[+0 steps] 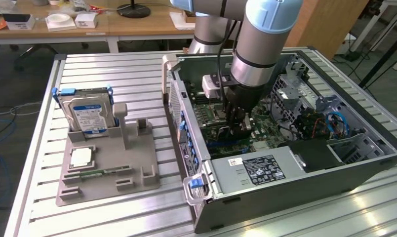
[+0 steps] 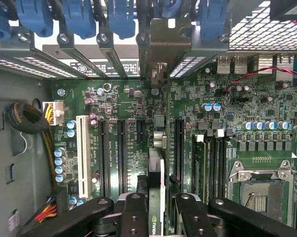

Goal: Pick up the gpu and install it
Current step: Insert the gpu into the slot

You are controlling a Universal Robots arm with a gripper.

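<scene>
Hand (image 2: 159, 203) gripping gpu (image 2: 156, 180), slatted table (image 1: 119, 79), desks (image 1: 145, 25) behind

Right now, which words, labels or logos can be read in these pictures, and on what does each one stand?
"NVIDIA": logo on the gpu, partly cut off at the picture's edge.
Label on the power supply: too small to read.
Blue-white label on the hard drive: too blurred to read.
White sticker on the case's rear wall: too small.
Print on the motherboard: too small.
</scene>
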